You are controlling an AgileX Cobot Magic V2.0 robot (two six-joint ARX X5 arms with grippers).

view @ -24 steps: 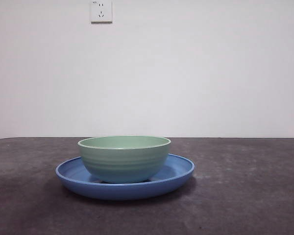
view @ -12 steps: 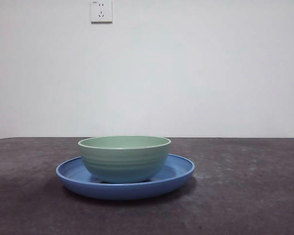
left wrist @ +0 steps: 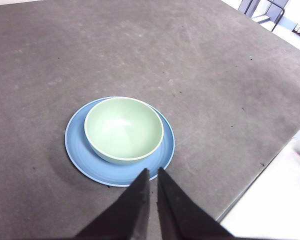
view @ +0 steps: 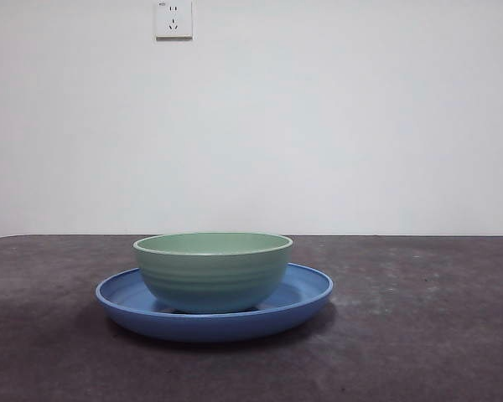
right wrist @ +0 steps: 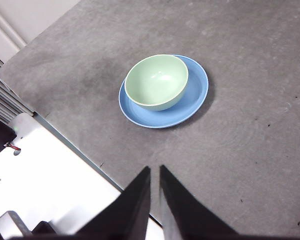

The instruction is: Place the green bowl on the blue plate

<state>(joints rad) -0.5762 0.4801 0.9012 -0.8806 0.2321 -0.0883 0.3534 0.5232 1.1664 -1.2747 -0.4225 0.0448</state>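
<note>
While both arms hang back high above the table [view: 436,335], the green bowl [view: 213,270] sits upright inside the blue plate [view: 306,295], about at the plate's middle. Left gripper [left wrist: 152,175]: jaws nearly together, holding nothing, back from the plate. Right gripper [right wrist: 155,172]: jaws likewise narrow and empty, well away from the plate.

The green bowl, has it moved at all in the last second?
No. In the front view the green bowl sits in the same spot on the blue plate, its rim lined up as before under the wall socket.
</note>
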